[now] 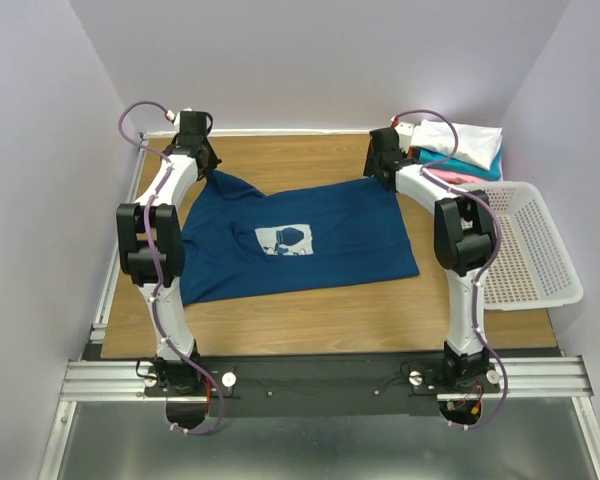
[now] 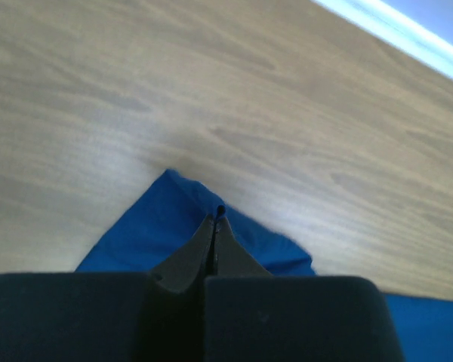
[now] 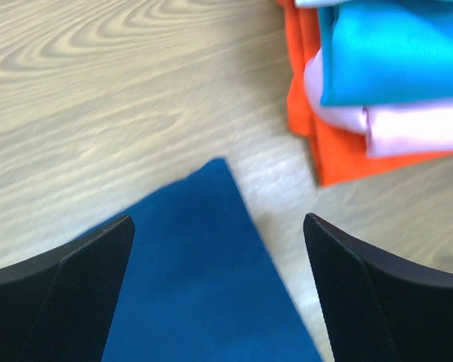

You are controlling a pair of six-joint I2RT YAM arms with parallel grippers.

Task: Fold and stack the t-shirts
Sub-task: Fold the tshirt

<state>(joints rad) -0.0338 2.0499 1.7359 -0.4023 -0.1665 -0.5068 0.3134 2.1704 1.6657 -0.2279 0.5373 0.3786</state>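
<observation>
now the navy t-shirt [image 1: 300, 245] lies flat on the table [image 1: 300, 160]; left pincer [image 2: 215, 220] is clamped on its far-left corner, right pincer [image 3: 219, 241] gapes empty over the far-right one. lower it, pinch squarely, then lift both evenly.

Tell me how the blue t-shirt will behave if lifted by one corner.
Probably floppy: the blue t-shirt lies flat and bunches where the left fingers pinch its corner. Lifted, it would likely sag and trail, not keep shape. It looks thin and light, so it may slide on the smooth table.
</observation>
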